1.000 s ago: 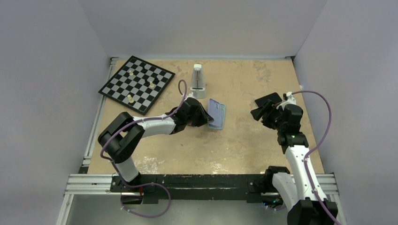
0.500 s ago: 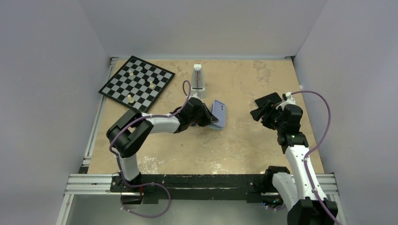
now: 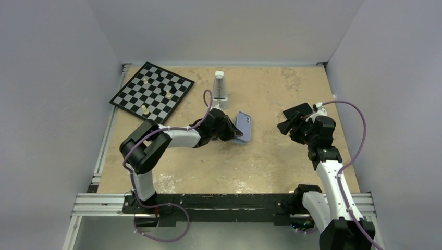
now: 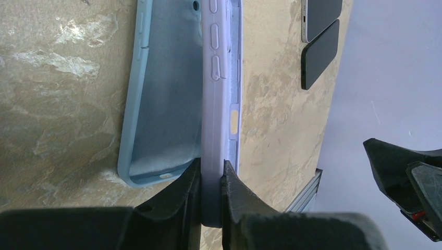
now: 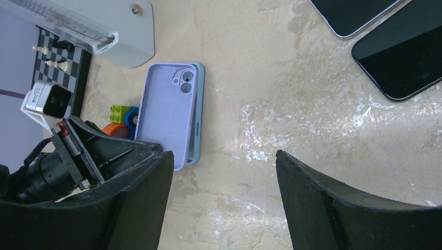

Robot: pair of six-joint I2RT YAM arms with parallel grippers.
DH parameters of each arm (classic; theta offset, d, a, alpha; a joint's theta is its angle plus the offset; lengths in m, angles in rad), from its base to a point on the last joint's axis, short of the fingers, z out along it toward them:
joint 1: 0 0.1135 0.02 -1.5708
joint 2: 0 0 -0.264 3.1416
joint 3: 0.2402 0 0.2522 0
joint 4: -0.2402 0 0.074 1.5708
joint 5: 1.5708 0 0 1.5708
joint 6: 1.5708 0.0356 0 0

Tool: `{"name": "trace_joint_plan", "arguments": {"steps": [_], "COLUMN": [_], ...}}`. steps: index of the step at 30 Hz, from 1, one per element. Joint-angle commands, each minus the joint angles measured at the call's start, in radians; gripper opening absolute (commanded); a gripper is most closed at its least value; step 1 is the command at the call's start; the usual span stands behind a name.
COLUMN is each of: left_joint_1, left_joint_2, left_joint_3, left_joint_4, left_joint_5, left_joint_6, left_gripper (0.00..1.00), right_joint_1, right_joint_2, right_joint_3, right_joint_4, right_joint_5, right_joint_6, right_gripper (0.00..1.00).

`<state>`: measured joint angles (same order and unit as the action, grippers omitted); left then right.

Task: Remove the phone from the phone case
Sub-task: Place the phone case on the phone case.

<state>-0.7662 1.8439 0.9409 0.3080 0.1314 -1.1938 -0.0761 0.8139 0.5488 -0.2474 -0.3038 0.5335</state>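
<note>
Table [image 3: 271, 156]: lavender phone case [image 4: 216, 104] sits mid-table, tipped on its long edge, left fingers [image 4: 180, 195] clamped on its end.
Can't tell if a phone's inside. Empty blue case [image 4: 161, 104] lies flat right against it. Two phones [image 5: 365, 13] lie side by side, well right. Right fingers [image 5: 333, 203] are spread wide, holding nothing.

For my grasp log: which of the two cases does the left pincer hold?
The lilac case: the left pincer is shut on its end. The blue case lies beside it, hollow side showing, outside the fingers.
</note>
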Motion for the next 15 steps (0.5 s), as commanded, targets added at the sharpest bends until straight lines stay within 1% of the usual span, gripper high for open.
{"name": "trace_joint_plan", "arguments": {"steps": [1, 4, 6, 7, 9, 11, 15], "left_joint_1": [0.012, 0.019, 0.024, 0.026, 0.028, 0.028, 0.027], "left_joint_2": [-0.003, -0.012, -0.009, -0.007, -0.002, 0.004, -0.003], "left_joint_3": [0.025, 0.007, 0.014, 0.018, 0.018, 0.022, 0.039], "left_joint_4": [0.014, 0.023, 0.012, 0.005, 0.005, 0.010, -0.034], "left_joint_5": [0.023, 0.028, 0.034, 0.038, 0.043, 0.051, 0.046], "left_joint_6": [0.005, 0.015, 0.019, 0.019, 0.010, 0.007, 0.021], "left_gripper": [0.02, 0.03, 0.05, 0.07, 0.16, 0.22, 0.33], "right_joint_1": [0.000, -0.001, -0.001, 0.000, -0.001, 0.000, -0.001], "right_joint_2": [0.007, 0.008, 0.011, 0.012, 0.013, 0.011, 0.006], "right_joint_3": [-0.007, -0.008, -0.006, -0.006, -0.006, -0.004, -0.002], "right_joint_4": [0.040, 0.043, 0.045, 0.045, 0.045, 0.044, 0.041], "right_joint_5": [-0.015, -0.017, -0.018, -0.018, -0.018, -0.020, -0.020], "right_joint_6": [-0.017, -0.017, -0.016, -0.017, -0.017, -0.018, -0.017], "right_gripper": [0.75, 0.75, 0.75, 0.75, 0.75, 0.75, 0.75]}}
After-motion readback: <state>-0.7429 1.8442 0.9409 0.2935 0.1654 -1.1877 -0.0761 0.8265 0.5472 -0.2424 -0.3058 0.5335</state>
